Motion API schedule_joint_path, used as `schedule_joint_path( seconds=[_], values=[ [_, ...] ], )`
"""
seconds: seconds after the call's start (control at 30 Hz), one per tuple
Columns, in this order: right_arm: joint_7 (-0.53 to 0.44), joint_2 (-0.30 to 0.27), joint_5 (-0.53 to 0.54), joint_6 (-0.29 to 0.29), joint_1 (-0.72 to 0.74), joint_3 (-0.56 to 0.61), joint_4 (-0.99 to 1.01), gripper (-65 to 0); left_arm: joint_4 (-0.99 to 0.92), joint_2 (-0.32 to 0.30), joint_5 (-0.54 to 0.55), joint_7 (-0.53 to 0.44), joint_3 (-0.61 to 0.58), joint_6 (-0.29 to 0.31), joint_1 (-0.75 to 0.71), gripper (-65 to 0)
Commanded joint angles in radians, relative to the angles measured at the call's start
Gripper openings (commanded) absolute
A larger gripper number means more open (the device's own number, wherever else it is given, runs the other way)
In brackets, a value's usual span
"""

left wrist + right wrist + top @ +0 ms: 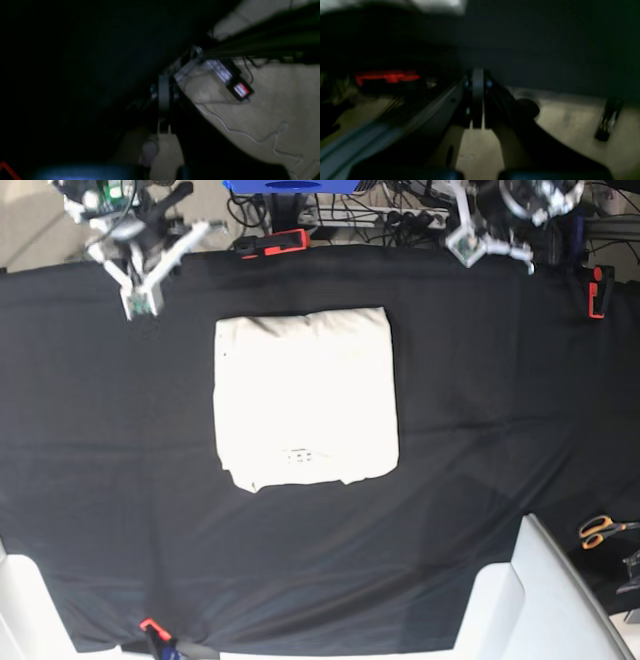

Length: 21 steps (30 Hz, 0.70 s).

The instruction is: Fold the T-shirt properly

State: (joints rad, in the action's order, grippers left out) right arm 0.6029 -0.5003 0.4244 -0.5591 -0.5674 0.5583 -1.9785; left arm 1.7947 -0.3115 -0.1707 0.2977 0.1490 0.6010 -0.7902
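Note:
The cream T-shirt [305, 395] lies in a neat rectangle on the middle of the black table cloth [500, 410], with a tiny dark mark [300, 453] near its front edge. My right gripper [138, 302] hangs over the table's far left corner, away from the shirt. At the far right edge is my left gripper [468, 248], also apart from it. In the wrist views both the left gripper [163, 105] and the right gripper [477, 105] are shut with nothing between the fingers, and the shirt's edge shows at the top left of the right wrist view.
Red clamps [272, 244] [597, 290] hold the cloth at the back edge and far right. Orange scissors [600, 529] lie at the right. A white bin [520, 600] stands at the front right. Cables and a power strip [380, 218] lie behind the table.

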Motion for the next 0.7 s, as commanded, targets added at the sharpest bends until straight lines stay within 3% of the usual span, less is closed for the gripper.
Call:
schedule_joint_path(
  seconds=[0.0,0.2,0.33,0.43,0.53,0.6,0.67],
  values=[
    [0.021,-0.008,0.003,-0.025,-0.036,-0.002,-0.017,-65.0,0.024,-0.001,0.013,-0.021,0.002,-0.005,-0.034,-65.0],
    [0.045,0.007,0.003,-0.046,-0.173,0.006,0.003,-65.0,-0.022,0.012,0.013,-0.024,0.002,-0.005,-0.13,-65.0],
    [0.045,0.071,0.003,-0.022,-0.142,0.009,0.169,-65.0,-0.215,0.024,0.013,-0.027,-0.01,-0.005,-0.082,-65.0],
    [0.045,0.148,0.003,0.119,-0.069,0.009,0.384,-65.0,-0.404,0.053,0.006,-0.05,-0.045,-0.006,0.004,-65.0],
    [-0.007,0.242,0.003,0.274,0.011,0.001,0.674,-65.0,-0.652,0.071,0.006,-0.176,-0.105,-0.006,0.104,-65.0],
    [-0.105,0.295,0.003,0.376,0.077,0.001,0.93,-65.0,-0.867,0.087,0.006,-0.28,-0.15,-0.031,0.197,-65.0],
    [-0.274,0.354,0.0,0.478,0.178,0.001,1.281,-65.0,-1.165,0.099,0.004,-0.384,-0.22,-0.109,0.332,-65.0]
  ],
)
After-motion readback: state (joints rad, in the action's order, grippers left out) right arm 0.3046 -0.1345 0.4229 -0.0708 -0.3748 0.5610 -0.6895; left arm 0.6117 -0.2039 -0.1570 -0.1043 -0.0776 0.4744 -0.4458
